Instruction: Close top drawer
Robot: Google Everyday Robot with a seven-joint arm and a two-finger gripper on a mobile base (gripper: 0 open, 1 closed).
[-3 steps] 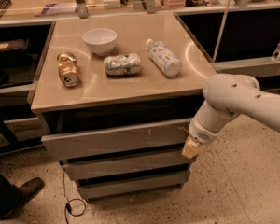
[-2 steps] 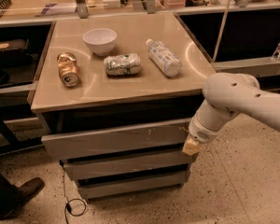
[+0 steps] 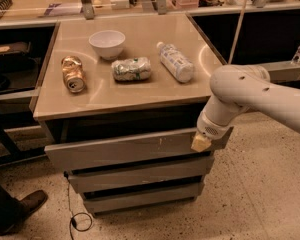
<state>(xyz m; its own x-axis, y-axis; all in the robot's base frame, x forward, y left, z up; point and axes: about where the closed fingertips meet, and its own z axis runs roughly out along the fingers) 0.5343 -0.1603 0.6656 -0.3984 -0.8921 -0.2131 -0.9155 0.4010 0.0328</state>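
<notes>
Camera view puts my pincer (image 3: 201, 142) against the right end of the top drawer (image 3: 120, 153) front; I cannot tell whether it is open or closed. The drawer juts out beneath the worktop (image 3: 140, 91), which carries a bowl (image 3: 107, 43) and a bottle (image 3: 175, 62)

Wide grey top drawer (image 3: 125, 151), partly open, flat handle-less front, pincer (image 3: 201, 143) at its right end
</notes>
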